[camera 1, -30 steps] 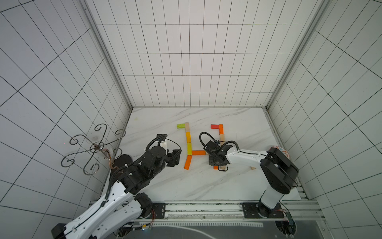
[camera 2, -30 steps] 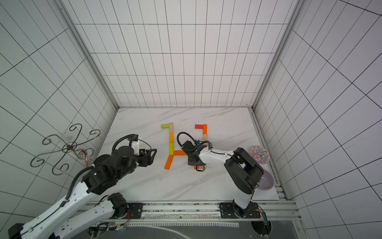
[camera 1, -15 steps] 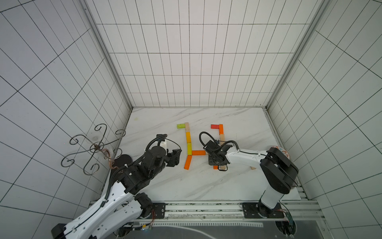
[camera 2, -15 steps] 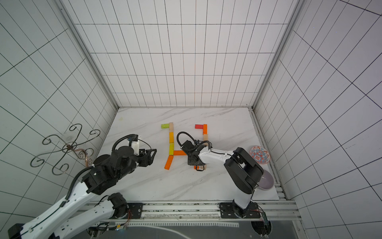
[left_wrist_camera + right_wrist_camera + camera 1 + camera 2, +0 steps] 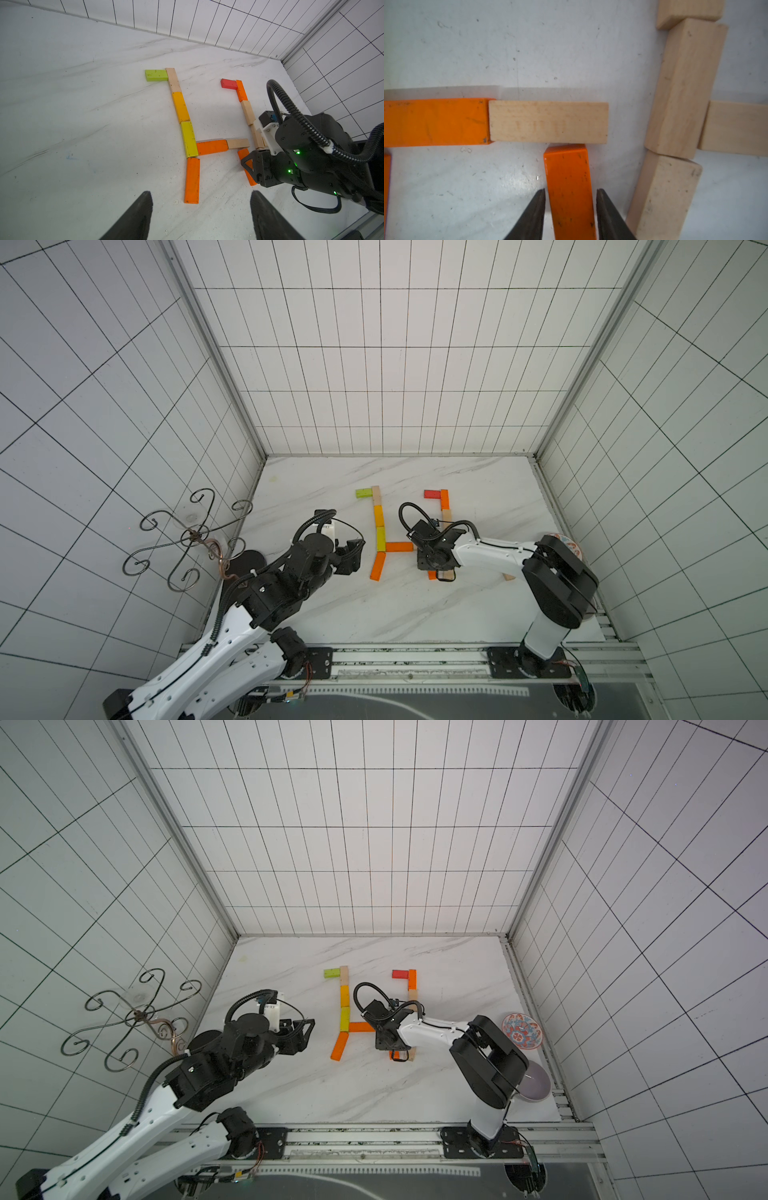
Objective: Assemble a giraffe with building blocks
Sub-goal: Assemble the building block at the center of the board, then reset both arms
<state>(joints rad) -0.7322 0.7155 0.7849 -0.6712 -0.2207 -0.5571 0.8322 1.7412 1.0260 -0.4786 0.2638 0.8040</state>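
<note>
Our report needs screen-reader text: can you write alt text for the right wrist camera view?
Two black fingers flank an orange block with slim gaps on both sides; its far end reaches a plain wooden block. More plain wooden blocks line up alongside.

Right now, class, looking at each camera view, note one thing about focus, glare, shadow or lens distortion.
In both top views the wide lens splays the tiled walls, light even; left wrist view: green block sharp, left gripper soft-edged; right wrist view: slightly soft, glare on the table beside the orange block, shadow band along the plain wood block.
</note>
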